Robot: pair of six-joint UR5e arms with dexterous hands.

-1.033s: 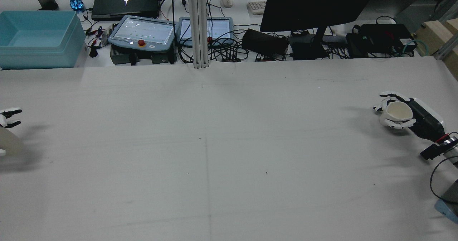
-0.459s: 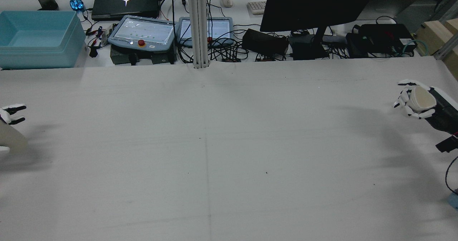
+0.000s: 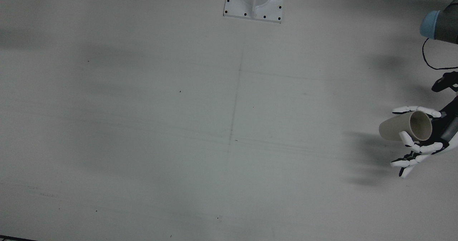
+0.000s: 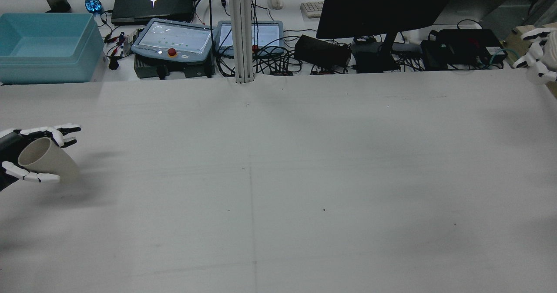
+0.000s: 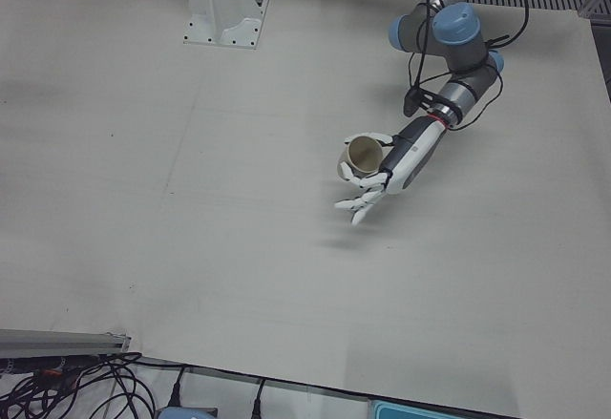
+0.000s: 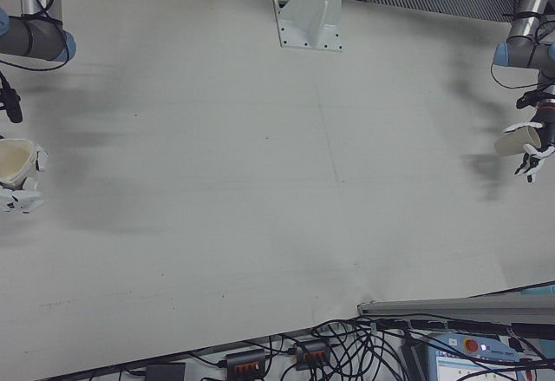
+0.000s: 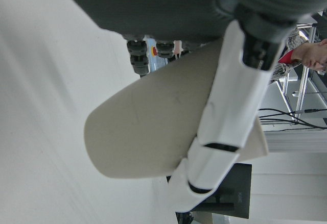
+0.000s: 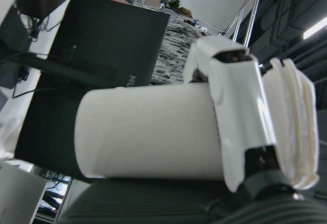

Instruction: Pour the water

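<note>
A beige cup (image 4: 45, 160) is gripped in the left hand (image 4: 30, 156), fingers wrapped round its wall, tilted with its mouth toward the arm, low over the bare table (image 4: 278, 175). A white cup (image 6: 17, 160) is clasped likewise in the right hand (image 6: 22, 181), raised at the opposite edge. Both are presumably held for pouring, though well apart. Nothing lies between them. Beyond, a monitor (image 4: 387, 5) and a blue bin (image 4: 48, 47) are seen.

Lighting dim and even from overhead. The pale grey counter (image 3: 143, 144) carries broad soft shadows, the darkest beside the left hand (image 3: 418, 140). The two lit tablet screens (image 4: 174, 34) at the far edge glare. Both hand views are close and soft-focused; fixed views are grainy.
</note>
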